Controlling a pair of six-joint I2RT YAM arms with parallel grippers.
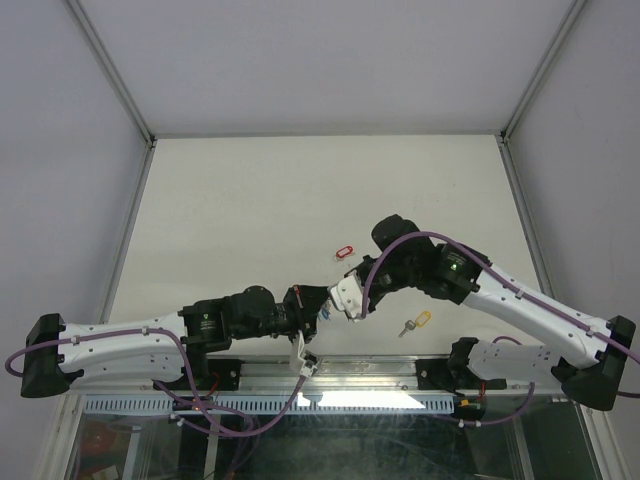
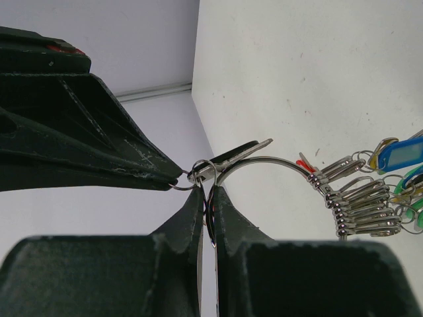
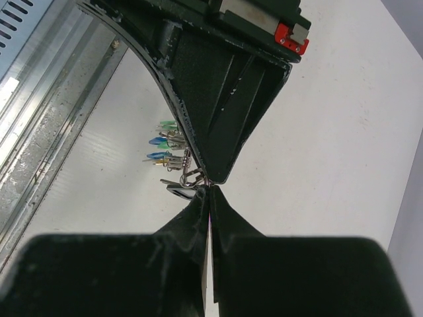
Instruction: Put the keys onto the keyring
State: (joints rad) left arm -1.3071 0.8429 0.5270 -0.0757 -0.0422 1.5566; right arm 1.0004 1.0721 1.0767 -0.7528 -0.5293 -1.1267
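1. Nearest the bases, the left gripper (image 2: 210,198) has its fingers pressed narrow on the wire of the keyring (image 2: 264,160) and holds it up off the table (image 1: 250,200).
2. Right against it, the right gripper (image 3: 210,195) is pinched tight too, apparently on the small loop of one key (image 2: 239,152). The silver blade of that key lies across the ring wire just above the left fingertips. I cannot tell its head colour, nor whether its loop has passed onto the wire yet.
3. Further round the ring, a bunch of keys (image 2: 360,205) already hangs threaded, with blue, yellow and green heads showing. That part of the job looks done.
4. To the right of the grippers, a yellow key (image 1: 417,323) lies loose on the table beside the right arm, not yet on the ring.
5. Farther out, a red key (image 1: 344,250) also lies loose, well apart from the ring.
6. By my reckoning most of the keys are on, one is being threaded, and two are left to fetch.
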